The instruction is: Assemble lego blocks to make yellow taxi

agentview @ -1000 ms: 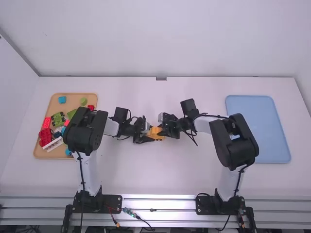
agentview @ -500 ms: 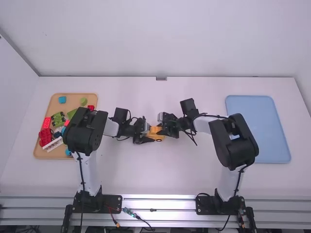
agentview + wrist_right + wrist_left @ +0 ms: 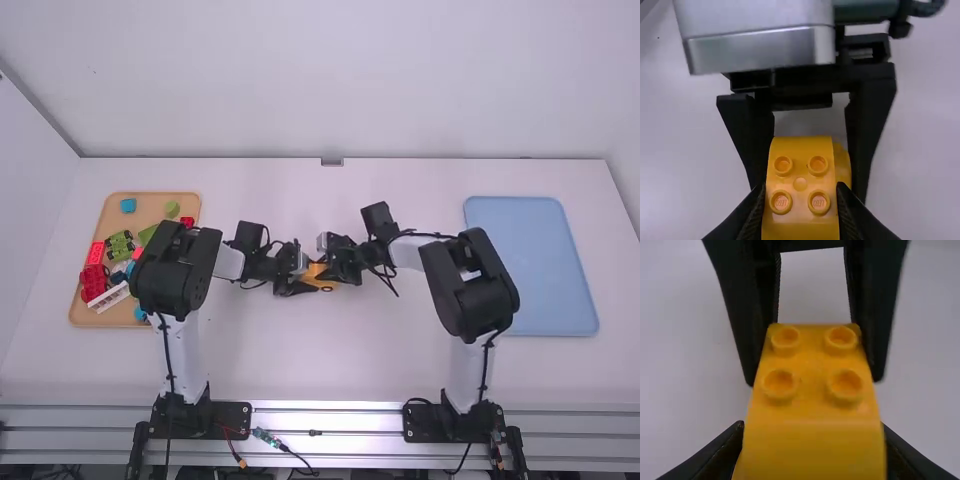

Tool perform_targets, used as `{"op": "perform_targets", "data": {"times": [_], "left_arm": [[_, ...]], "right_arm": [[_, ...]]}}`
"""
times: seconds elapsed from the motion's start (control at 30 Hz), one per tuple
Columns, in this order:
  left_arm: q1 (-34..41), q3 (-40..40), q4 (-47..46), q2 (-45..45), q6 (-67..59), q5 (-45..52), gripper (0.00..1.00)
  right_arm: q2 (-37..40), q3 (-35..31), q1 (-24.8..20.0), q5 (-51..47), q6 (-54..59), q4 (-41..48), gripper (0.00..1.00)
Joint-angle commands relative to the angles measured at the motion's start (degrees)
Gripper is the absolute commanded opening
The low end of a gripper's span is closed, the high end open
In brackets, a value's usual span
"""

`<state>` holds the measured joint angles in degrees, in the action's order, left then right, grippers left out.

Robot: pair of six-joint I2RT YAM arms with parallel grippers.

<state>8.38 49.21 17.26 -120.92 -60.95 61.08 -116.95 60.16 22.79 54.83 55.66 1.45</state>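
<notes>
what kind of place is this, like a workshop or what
Probably a robotics lab or test station: a left robot arm and a right robot arm are mounted along the edge of a plain white table, with toy blocks in a brown tray.

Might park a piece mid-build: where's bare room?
The white tabletop is bare beyond the black left hand and right hand, between the tan tray and blue plastic tray, and nearer, between hands and silver metal rail. The blue tray's right side looks bare. Crowded: mid-table, where both hands hold yellow plastic blocks, and the tan tray with coloured blocks.
</notes>
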Motion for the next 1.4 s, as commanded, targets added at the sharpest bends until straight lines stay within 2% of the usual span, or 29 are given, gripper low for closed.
{"op": "perform_targets", "data": {"times": [0.0, 0.6, 0.93, 1.2, 1.3, 1.37], "left_arm": [[0.3, -1.7, -0.5, -1.3, 0.1, -6.8, 0.28], [0.3, -2.0, 0.9, -1.3, 1.4, -6.8, 0.26], [0.3, -2.0, 0.9, -1.3, 1.4, -6.7, 0.25], [0.3, -2.0, 0.9, -1.3, 1.4, -6.8, 0.25], [0.3, -2.0, 0.9, -1.3, 1.4, -6.8, 0.25], [0.3, -2.0, 0.9, -1.3, 1.4, -6.8, 0.25]], "right_arm": [[-0.9, 0.6, 0.0, 0.3, -0.2, 0.1, 0.0], [-0.9, -1.4, -0.6, -1.4, -0.3, -0.5, 0.0], [-1.1, -4.8, -0.7, -2.6, -6.3, -8.8, 0.0], [-4.9, -2.3, -0.7, -2.2, -6.4, -7.5, 0.0], [-6.5, -0.5, -0.6, -1.2, -4.5, -4.4, 0.0], [-6.7, 0.6, -0.6, 0.2, 0.7, 0.1, 0.0]]}}
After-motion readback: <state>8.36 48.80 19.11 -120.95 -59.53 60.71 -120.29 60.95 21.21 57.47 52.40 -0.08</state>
